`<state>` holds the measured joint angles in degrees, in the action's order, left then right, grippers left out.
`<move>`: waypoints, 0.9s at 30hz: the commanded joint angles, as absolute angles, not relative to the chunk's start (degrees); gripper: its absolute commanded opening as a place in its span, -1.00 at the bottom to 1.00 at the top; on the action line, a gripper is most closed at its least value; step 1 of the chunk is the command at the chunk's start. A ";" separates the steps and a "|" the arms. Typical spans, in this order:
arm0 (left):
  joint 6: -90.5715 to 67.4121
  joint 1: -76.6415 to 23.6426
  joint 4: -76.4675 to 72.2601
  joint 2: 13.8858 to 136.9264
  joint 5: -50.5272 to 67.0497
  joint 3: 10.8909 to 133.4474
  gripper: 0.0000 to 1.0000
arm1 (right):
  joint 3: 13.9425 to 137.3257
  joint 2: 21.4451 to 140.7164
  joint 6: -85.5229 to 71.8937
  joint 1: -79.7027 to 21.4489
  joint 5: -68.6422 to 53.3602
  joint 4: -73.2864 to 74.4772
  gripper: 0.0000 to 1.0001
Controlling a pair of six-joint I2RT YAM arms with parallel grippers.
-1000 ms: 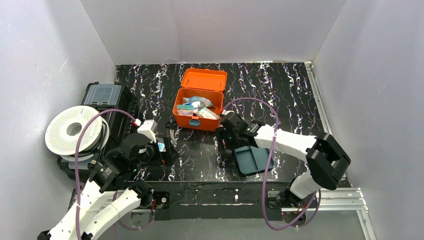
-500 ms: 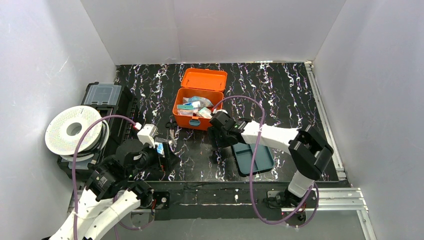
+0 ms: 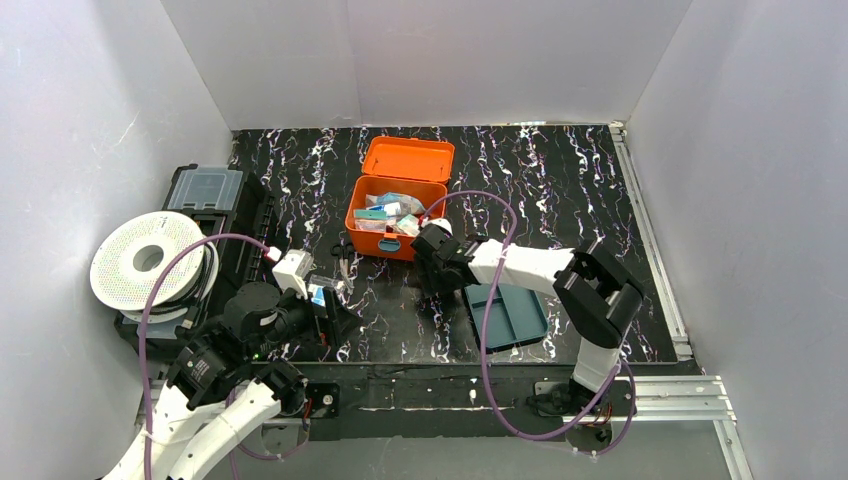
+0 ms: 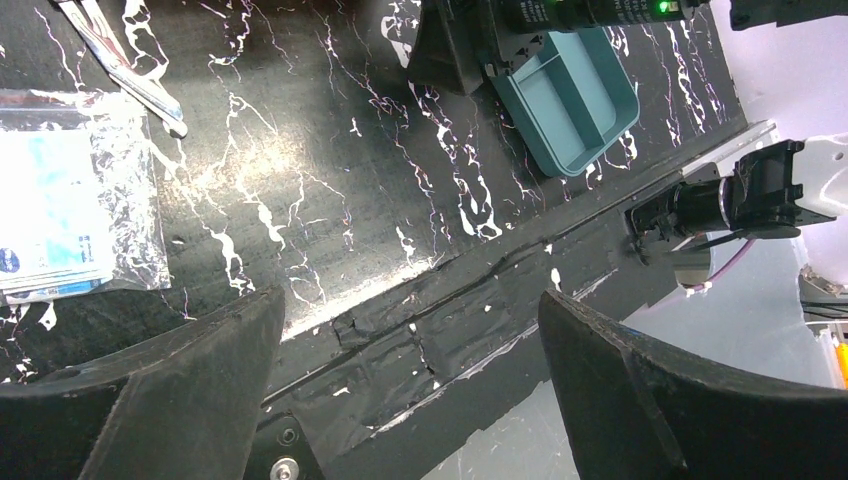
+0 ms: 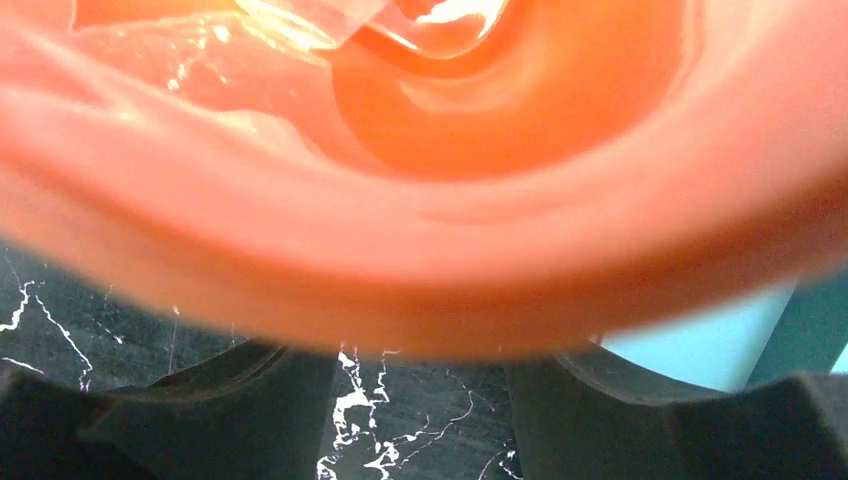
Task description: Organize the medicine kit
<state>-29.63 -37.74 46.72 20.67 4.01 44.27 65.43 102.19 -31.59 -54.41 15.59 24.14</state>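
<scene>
The right tool (image 5: 415, 380), spread open and empty, has come down beside the front right corner of the kit (image 3: 378, 244), whose orange rim now fills its wrist view. The kit sits lid-open mid-counter (image 3: 560, 190). The left tool (image 4: 408, 310), also spread and empty, has pulled back beside a bagged packet (image 4: 60, 215), which I judge is yet to be packed.

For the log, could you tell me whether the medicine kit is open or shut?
Open: the lid of the medicine kit lies folded back, and packets show inside.
</scene>
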 commanded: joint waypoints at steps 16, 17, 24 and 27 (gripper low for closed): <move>-28.69 -37.91 46.33 20.94 4.84 43.59 0.97 | 65.49 104.50 -32.96 -53.70 16.26 22.47 -0.15; -28.70 -37.94 46.37 21.06 4.83 43.59 0.97 | 65.31 104.50 -33.02 -53.70 16.07 22.32 -0.20; -28.74 -37.94 46.35 21.28 4.66 43.59 0.96 | 64.10 104.11 -33.42 -53.70 15.64 21.53 -0.43; -28.74 -37.90 46.33 21.50 4.65 43.59 0.96 | 63.76 103.66 -33.38 -53.70 15.53 21.49 -0.53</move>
<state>-29.58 -37.74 46.72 20.69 4.34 44.27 65.79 104.16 -31.81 -54.06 16.14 20.39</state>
